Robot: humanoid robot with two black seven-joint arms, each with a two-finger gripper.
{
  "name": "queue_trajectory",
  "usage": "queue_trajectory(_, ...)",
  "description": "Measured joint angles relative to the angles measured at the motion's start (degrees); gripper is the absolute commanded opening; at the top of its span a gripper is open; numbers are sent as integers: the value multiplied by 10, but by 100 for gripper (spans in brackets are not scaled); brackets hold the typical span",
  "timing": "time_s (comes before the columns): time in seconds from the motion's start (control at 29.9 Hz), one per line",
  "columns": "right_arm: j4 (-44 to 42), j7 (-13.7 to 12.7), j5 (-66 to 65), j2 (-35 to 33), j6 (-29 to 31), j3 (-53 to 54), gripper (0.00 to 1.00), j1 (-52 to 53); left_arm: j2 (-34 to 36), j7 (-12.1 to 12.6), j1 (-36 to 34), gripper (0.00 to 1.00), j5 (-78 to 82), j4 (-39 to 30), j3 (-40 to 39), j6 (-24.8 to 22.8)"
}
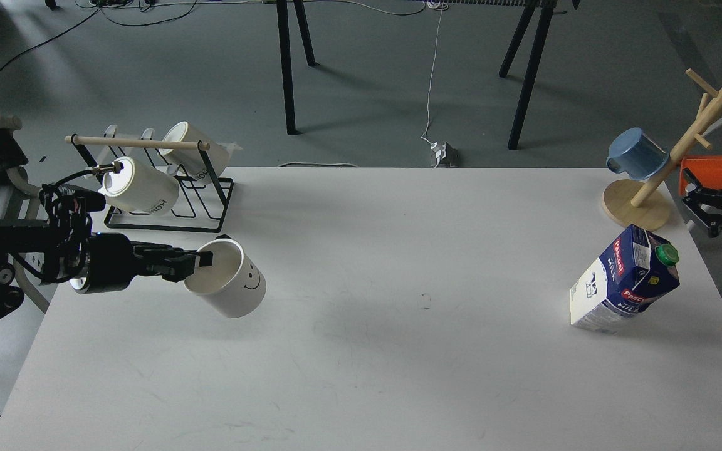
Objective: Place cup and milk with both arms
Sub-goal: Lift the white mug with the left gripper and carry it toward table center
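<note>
A white cup with a smiley face [232,282] hangs tilted above the left part of the white table [398,351]. My left gripper [201,259] is shut on its rim, one finger inside the cup, and the cup's mouth faces the gripper. A blue and white milk carton [625,279] with a green cap stands on the table's right side, with nothing touching it. My right gripper [699,207] is beyond the table's right edge, behind and to the right of the carton. It is open and empty.
A black wire rack [167,203] with a wooden bar holds two white mugs at the back left. A wooden mug tree [640,200] with a blue cup [637,153] stands at the back right. An orange cup [706,169] sits behind my right gripper.
</note>
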Motion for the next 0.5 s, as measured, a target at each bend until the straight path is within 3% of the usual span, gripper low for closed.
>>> queue_trajectory(0.17, -11, 2, 5, 0, 0, 46, 99, 1, -116, 0, -26, 5, 1, 25, -15, -12)
queue_trajectory(0.33, -11, 2, 5, -6, 0, 52, 99, 1, -254, 0, -39, 6, 106, 137, -13, -4)
queue_trajectory(0.5, -11, 1, 4, -14, 0, 52, 99, 0, -325, 0, -39, 6, 173, 204, -11, 8)
